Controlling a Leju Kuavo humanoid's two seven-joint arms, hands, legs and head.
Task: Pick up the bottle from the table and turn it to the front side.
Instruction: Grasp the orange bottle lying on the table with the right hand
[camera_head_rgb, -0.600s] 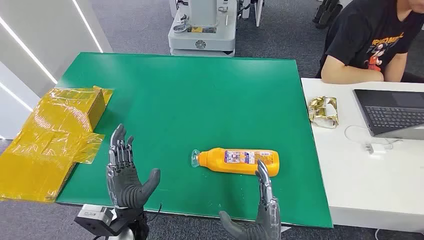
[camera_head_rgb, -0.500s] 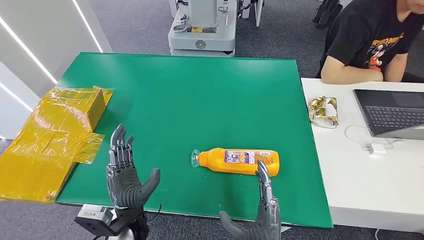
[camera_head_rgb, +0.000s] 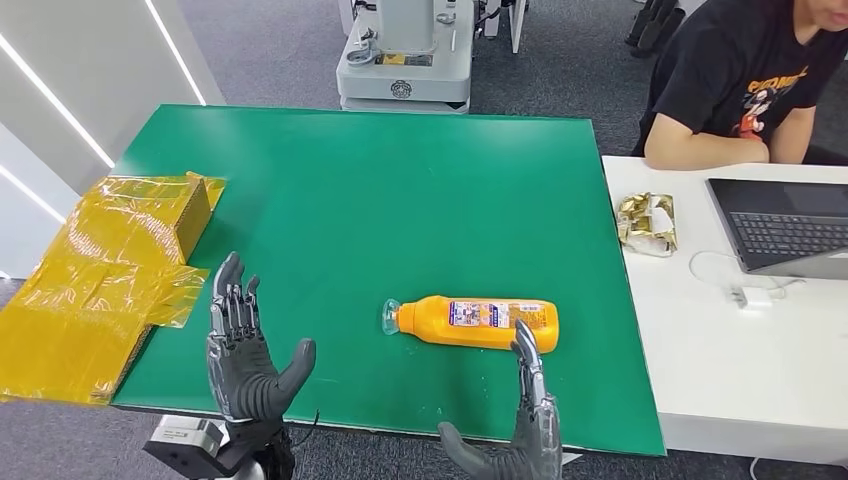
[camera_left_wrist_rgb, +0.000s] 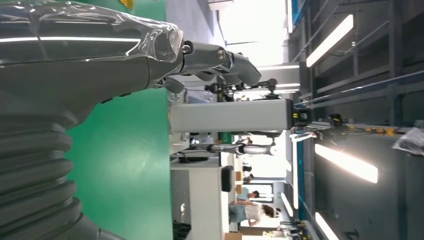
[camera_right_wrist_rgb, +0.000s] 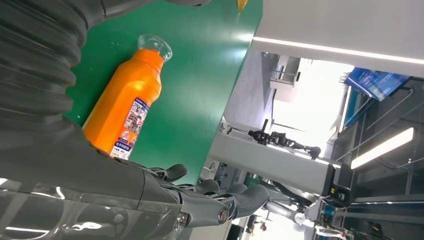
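Note:
An orange bottle with a clear cap and a small label lies on its side on the green table, cap pointing left. The right wrist view shows the bottle close beyond the palm. My right hand is raised at the table's near edge, just in front of the bottle's base, fingers straight and apart, holding nothing. My left hand stands upright near the front left of the table, fingers spread, well apart from the bottle. In the left wrist view the left hand is extended over the green surface.
Yellow plastic wrapping lies over the table's left edge. A white desk on the right carries a laptop, a cable and a crumpled gold wrapper. A person in a black shirt sits there. A grey machine base stands beyond the table.
My left hand has shifted slightly to the left. The bottle and my right hand have not moved.

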